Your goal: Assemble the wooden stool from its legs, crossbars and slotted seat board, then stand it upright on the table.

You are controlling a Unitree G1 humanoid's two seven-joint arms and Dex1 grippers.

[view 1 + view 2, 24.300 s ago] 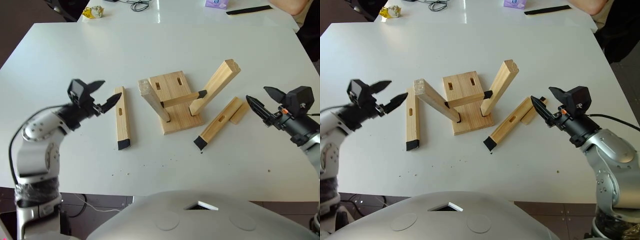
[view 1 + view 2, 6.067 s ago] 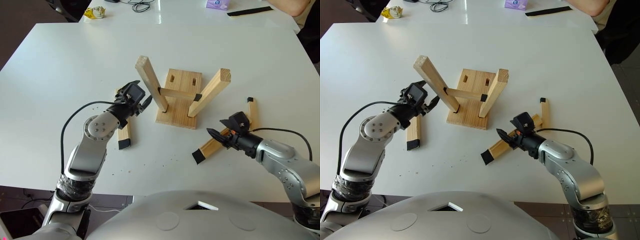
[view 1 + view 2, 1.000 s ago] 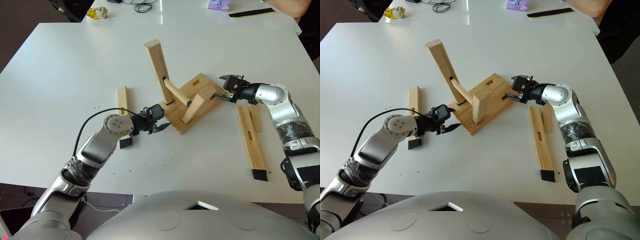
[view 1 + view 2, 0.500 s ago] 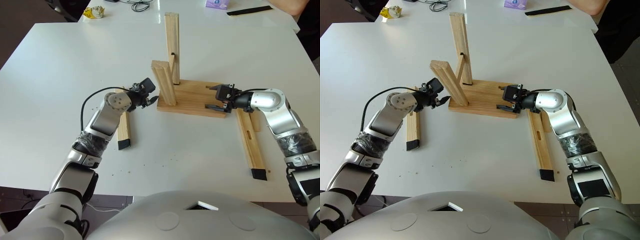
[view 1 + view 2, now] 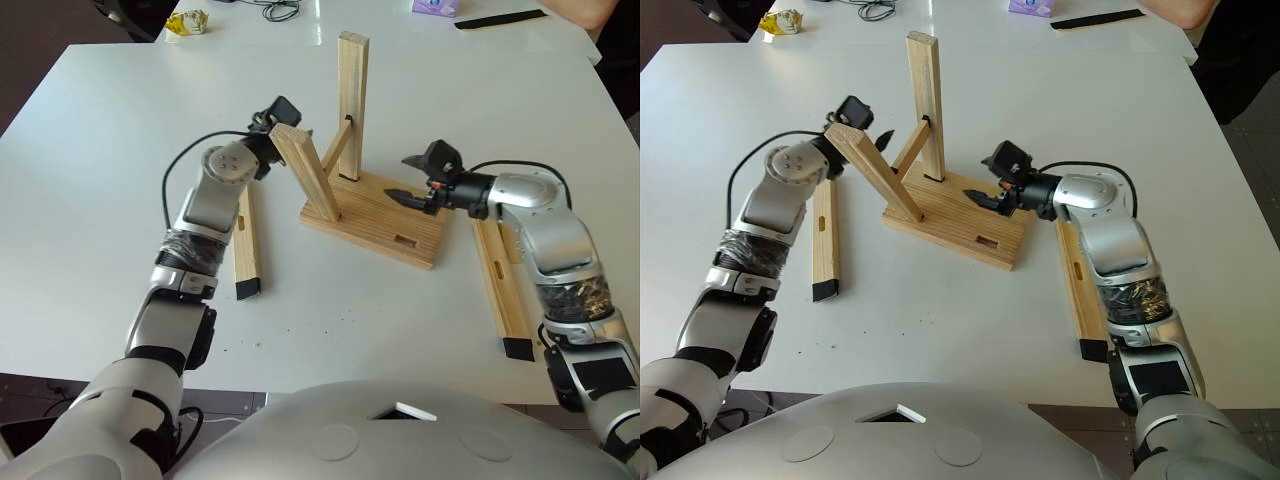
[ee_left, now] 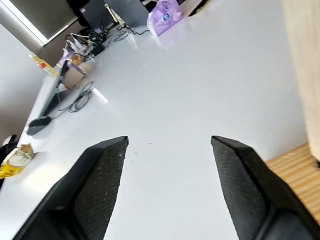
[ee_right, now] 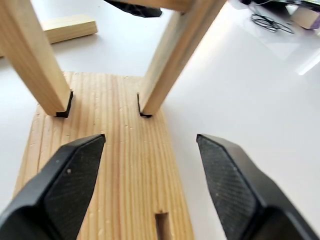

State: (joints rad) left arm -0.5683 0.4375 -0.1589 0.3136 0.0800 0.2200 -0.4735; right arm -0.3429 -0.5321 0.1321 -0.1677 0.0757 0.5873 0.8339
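In the middle of the white table the seat board lies flat. 2 legs stick up out of its slots. One upright leg stands straight. One tilted leg leans toward the robot's left. A short crossbar joins them.

The left gripper is by the top of the tilted leg. Its fingers are spread wide and hold nothing. I cannot tell if it touches the wood. The right gripper hangs just over the right end of the board. Its fingers are spread too, with nothing in them.

2 more legs lie flat. One loose leg lies on the left side. The other loose leg lies under the right arm, with a small bar just beside it.

The wood looks hard, stiff and light. The board may slide on the smooth table. The tilted leg looks loose in its slot, so I think it could pop out. I would hold a leg low, near its slot, and pinch the board by its thin edge.
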